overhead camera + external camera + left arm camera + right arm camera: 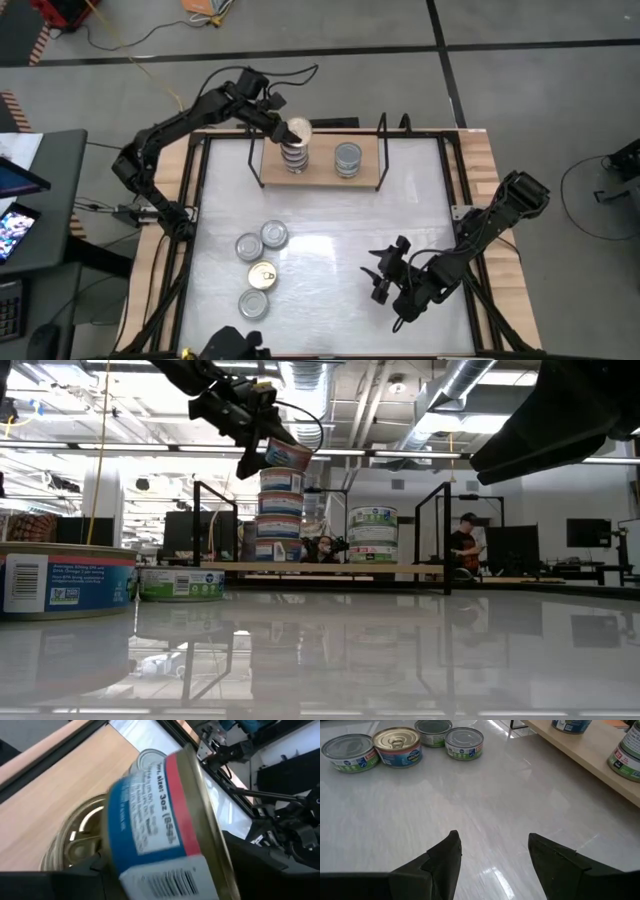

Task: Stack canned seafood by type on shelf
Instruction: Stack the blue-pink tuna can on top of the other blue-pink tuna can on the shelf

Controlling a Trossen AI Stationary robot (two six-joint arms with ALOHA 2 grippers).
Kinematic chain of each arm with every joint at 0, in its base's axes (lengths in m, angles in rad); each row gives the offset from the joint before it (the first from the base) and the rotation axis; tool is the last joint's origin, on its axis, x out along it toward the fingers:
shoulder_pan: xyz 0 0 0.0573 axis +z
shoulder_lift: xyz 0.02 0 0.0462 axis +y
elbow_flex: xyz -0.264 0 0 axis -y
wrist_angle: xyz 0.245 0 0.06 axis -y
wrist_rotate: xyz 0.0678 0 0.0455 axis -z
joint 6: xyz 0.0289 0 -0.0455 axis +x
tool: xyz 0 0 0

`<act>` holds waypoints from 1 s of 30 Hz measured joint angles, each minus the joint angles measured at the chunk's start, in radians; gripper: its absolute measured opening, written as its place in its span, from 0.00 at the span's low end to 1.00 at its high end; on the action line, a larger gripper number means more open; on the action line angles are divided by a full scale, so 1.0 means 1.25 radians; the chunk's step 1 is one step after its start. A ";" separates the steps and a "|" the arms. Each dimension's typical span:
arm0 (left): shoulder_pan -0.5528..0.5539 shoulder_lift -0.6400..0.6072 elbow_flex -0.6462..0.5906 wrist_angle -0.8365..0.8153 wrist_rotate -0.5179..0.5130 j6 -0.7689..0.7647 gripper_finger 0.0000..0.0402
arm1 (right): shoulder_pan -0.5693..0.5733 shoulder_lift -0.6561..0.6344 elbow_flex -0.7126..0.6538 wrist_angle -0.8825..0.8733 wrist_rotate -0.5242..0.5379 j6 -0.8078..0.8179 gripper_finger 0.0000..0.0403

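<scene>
The left tool (283, 128) is closed on a blue-and-red-labelled tin (287, 455), holding it tilted just above the taller stack (279, 515) at the far left of the shelf (320, 176). In the left wrist view the held tin (165, 825) fills most of the picture (its label reads 3oz), with the gold top of the stack (80, 840) showing right under it; whether the 2 touch cannot be told.

That stack stands about 4 tins high on the light-wood board. To its right on the same board, well apart, sits a shorter stack (347, 158) with silver-grey tops and green labels.

On the white table (330, 230), near and to the left, 4 loose tins lie close together: 2 silver-topped (262, 240) side by side, then a gold-topped one (262, 274), then another silver one (254, 304) nearest.

The right tool (385, 272) waits low over the table at the near right, its fingers (442, 860) spread wide apart and holding nothing.
</scene>
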 joint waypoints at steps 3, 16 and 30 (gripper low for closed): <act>0.010 -0.001 0.000 0.000 0.003 0.000 0.68 | 0.000 0.000 0.000 0.002 0.000 0.000 0.65; 0.041 -0.001 0.002 -0.013 0.003 0.034 0.68 | 0.000 0.000 0.000 0.002 0.000 0.000 0.65; 0.040 -0.002 0.050 -0.098 -0.069 0.102 0.68 | 0.000 0.000 0.000 0.002 0.000 0.000 0.65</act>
